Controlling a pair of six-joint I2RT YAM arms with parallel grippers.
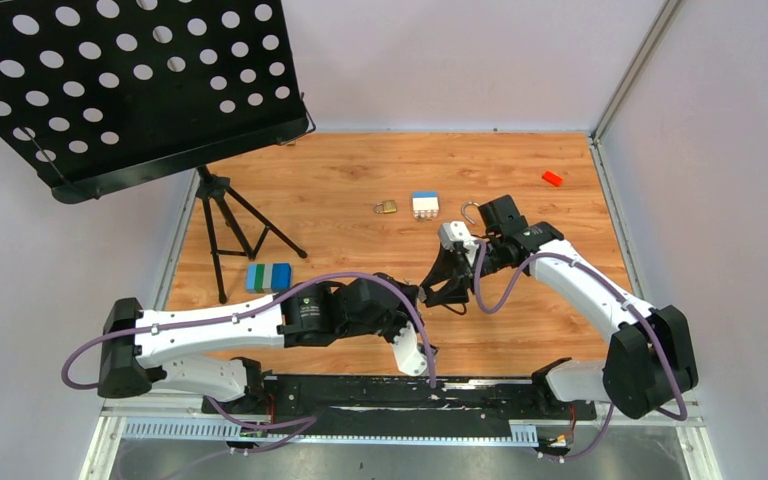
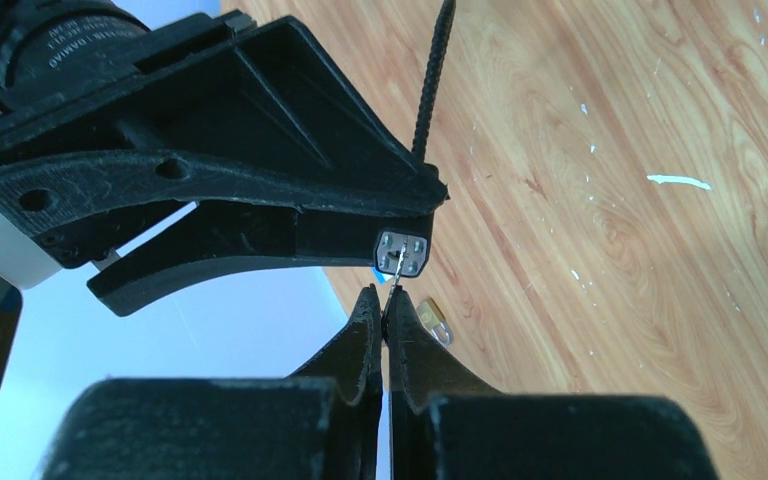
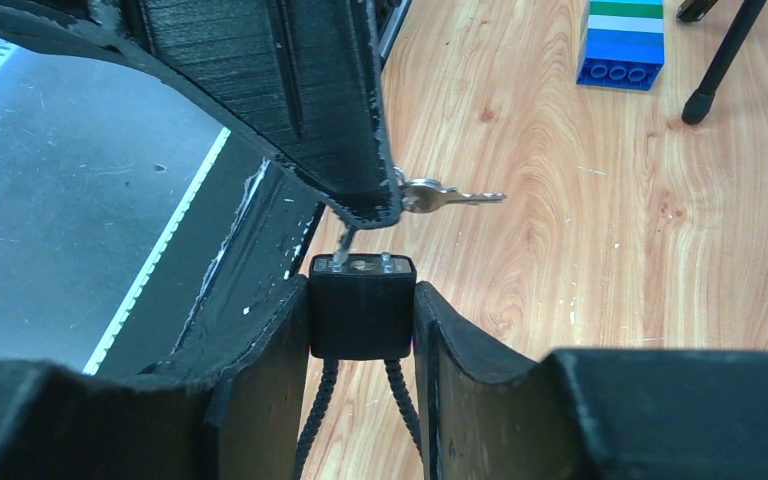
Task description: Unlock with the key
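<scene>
The left claw (image 2: 382,300) is clenched, and its two tips pinch the key (image 2: 397,268), a thin grey metal strip that stands out just past them. The key's tip meets the small metal face of the black cable lock (image 3: 360,330), at the keyhole; how deep it sits I cannot tell. The right claw (image 3: 362,295) grasps this lock from both sides, with the two black cords hanging down between its fingers. Both claws meet above the near middle of the wooden table (image 1: 360,170). In the right wrist view a second key (image 3: 450,196) sticks out sideways beside the left claw's finger. Farther back on the table lie a small brass padlock (image 1: 387,207) and, near it, a white and blue block (image 1: 424,205). A red block (image 1: 552,178) is at the far right, a blue and green block (image 1: 268,277) at the left beside the legs of a black music stand (image 1: 130,90)
</scene>
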